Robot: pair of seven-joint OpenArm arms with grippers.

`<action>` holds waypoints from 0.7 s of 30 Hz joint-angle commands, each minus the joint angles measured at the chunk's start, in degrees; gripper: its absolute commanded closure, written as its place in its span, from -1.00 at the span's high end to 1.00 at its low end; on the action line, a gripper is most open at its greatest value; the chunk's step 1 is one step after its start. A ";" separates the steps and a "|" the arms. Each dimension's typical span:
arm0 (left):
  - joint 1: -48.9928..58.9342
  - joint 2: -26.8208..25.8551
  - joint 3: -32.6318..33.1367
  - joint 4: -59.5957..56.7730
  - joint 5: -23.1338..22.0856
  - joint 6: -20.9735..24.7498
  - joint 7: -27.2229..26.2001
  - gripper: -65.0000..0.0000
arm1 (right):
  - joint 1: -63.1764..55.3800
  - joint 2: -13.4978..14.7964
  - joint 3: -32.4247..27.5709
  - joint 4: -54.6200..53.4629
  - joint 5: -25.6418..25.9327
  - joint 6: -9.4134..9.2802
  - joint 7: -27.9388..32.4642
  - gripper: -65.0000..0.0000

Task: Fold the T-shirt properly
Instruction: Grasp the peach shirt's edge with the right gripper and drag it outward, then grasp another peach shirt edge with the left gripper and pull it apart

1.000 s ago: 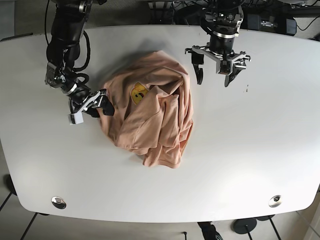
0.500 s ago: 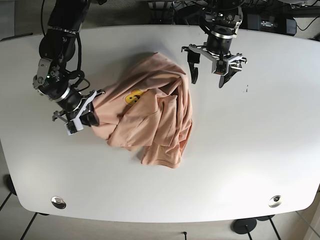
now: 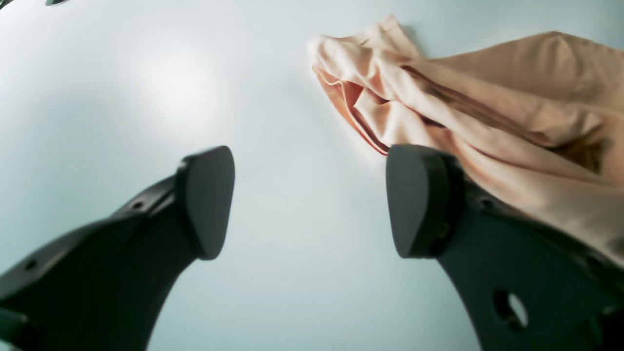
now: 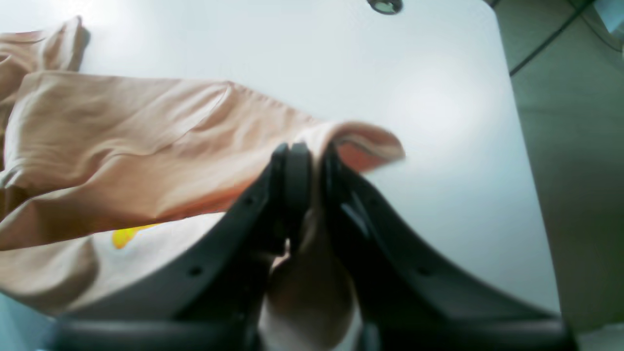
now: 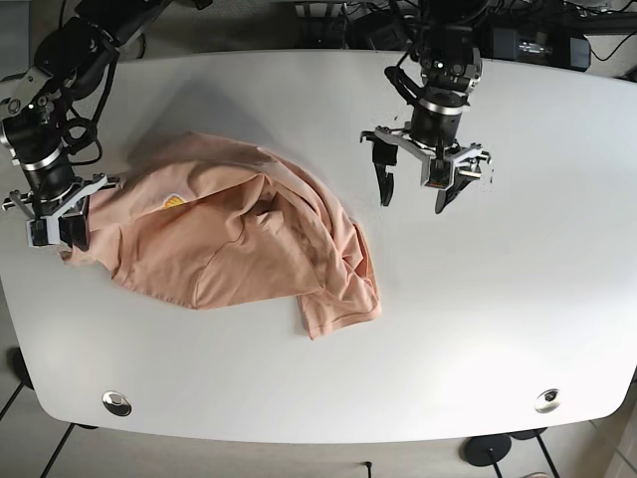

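The peach T-shirt point(image 5: 229, 239) lies crumpled and stretched across the left half of the white table, with a small yellow print point(image 5: 172, 202) showing. My right gripper point(image 5: 60, 234) is at the shirt's left edge, shut on a fold of its fabric; the right wrist view shows the fingers point(image 4: 292, 165) pinching the cloth point(image 4: 122, 126). My left gripper point(image 5: 412, 194) is open and empty, hovering above the bare table just right of the shirt. In the left wrist view its fingertips point(image 3: 209, 195) stand wide apart, with the shirt's point(image 3: 487, 112) folds beside the right one.
The white table point(image 5: 518, 299) has round metal discs near its front edge at the left point(image 5: 116, 402) and right point(image 5: 547, 400). Cables and equipment sit behind the table's far edge point(image 5: 537, 45).
My right gripper has pulled the shirt leftward across the table, stretching it out. My left gripper has come slightly nearer the table's front and stays open.
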 commanded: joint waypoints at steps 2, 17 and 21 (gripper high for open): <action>-7.01 0.25 0.06 -2.05 -0.23 0.03 4.08 0.40 | 0.68 0.83 4.65 0.27 0.82 -0.29 1.68 -0.94; -37.86 4.11 -2.93 -43.46 -0.31 -3.93 5.40 0.40 | -2.22 -0.67 7.37 -0.61 0.74 -0.29 1.68 -0.94; -39.97 5.35 -3.19 -48.64 -0.40 -7.97 5.05 0.39 | -1.95 -0.67 7.37 -0.61 0.74 -0.29 1.68 -0.94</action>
